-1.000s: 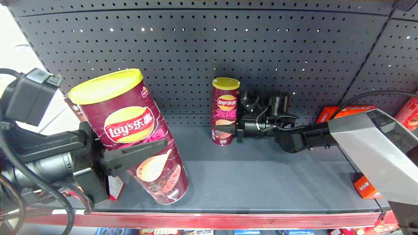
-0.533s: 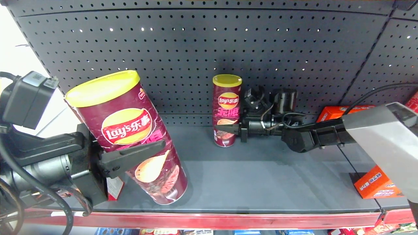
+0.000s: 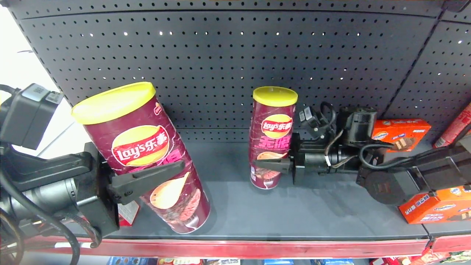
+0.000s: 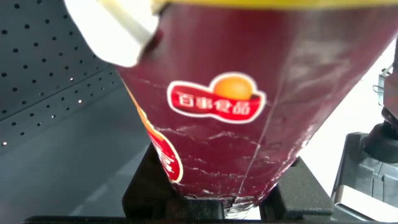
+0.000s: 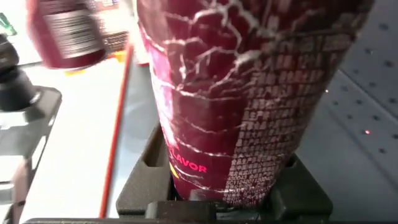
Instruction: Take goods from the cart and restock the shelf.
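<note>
Head view: the left claw (image 3: 158, 173) is clamped round the middle of the tilted can (image 3: 140, 154). Its long axis leans, lid up and toward the robot's left, base near the front lip of the shelf (image 3: 294, 213). The right claw (image 3: 274, 165) is clamped low on the upright can (image 3: 274, 136), which stands mid-shelf, forward of the back panel (image 3: 220, 55). I cannot tell whether either base touches the shelf. 2 orange boxes (image 3: 401, 130) lie to the right.

Left wrist view: the tilted can (image 4: 236, 124) sits between the fingers.

Right wrist view: the upright can (image 5: 236, 93) is gripped, axis vertical.

Judging by this, the right arm is nearer to setting down. Its can needs only lowering and release, while the left one must first be righted.
</note>
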{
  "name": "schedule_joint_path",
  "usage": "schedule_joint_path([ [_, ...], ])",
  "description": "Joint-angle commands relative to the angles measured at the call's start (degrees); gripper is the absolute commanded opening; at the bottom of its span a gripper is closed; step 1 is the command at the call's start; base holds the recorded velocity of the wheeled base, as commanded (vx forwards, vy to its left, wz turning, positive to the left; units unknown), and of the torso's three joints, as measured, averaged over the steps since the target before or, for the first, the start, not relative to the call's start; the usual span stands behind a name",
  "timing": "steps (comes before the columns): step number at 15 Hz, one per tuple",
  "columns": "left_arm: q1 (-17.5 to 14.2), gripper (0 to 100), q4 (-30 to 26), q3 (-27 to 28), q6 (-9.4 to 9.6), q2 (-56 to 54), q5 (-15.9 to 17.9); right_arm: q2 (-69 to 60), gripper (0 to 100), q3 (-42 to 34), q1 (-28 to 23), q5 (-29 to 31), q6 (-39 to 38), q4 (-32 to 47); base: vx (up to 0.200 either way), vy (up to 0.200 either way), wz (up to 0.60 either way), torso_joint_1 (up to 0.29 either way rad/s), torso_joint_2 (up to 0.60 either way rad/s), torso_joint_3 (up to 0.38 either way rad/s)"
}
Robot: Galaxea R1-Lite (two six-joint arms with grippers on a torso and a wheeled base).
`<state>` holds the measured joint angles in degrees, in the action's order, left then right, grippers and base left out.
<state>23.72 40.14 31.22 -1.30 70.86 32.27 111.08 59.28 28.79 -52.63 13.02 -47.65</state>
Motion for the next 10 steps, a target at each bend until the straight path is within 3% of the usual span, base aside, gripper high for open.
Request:
schedule_joint_path([
  [1, -0.1, 0, 0.0, 0.0, -0.01, 0.0, 0.0, -3.4, 0, -10.3, 2.1, 0.1, 0.0, -7.1, 0.000, 0.000, 0.00, 0.000, 0.00, 0.000],
  [6, -0.3, 0, 0.0, 0.0, -0.45, 0.2, -0.1, -2.1, 0, -18.8, 4.0, 1.6, 0.2, -12.8, 0.000, 0.000, 0.00, 0.000, 0.00, 0.000],
  [10, -0.4, 0, 0.0, 0.0, -0.63, 0.1, 0.0, 1.2, 0, -18.4, 3.7, 2.3, 0.3, -14.9, 0.000, 0.000, 0.00, 0.000, 0.00, 0.000],
])
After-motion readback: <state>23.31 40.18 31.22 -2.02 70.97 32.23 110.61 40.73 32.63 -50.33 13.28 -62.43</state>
